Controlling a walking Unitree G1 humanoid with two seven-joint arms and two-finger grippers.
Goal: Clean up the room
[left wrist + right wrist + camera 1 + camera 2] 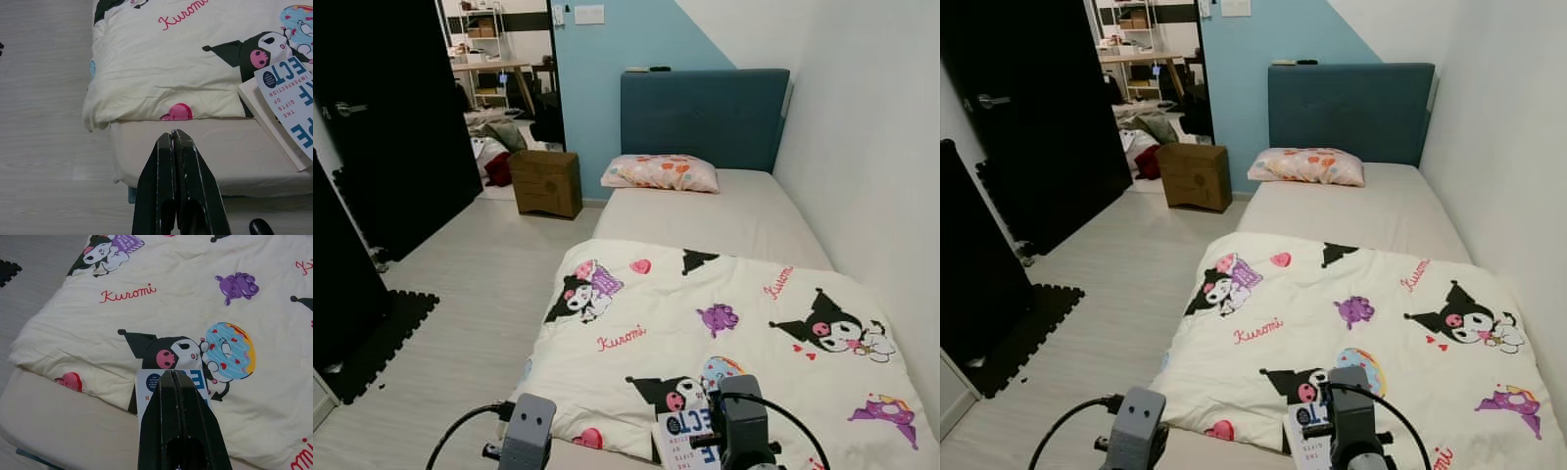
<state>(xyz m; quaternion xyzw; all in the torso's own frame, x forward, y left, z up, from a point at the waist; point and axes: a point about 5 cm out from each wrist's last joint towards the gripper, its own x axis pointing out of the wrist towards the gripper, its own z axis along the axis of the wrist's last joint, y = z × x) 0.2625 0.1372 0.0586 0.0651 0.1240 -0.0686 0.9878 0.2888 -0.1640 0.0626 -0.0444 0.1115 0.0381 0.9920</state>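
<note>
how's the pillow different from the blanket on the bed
The pillow is small, with orange and pink blobs, lying at the headboard end. The blanket is far bigger, printed with black cartoon characters, covering the foot end with a book on it. Both are pale cream.

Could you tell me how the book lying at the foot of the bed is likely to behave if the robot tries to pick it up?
The book looks like a fairly thick paperback, so probably not very light but still a bit bendy. It lies flat, partly on the soft quilt, which may sink under a push. Its glossy-looking cover could slip between the shut right gripper's narrow fingers.
</note>
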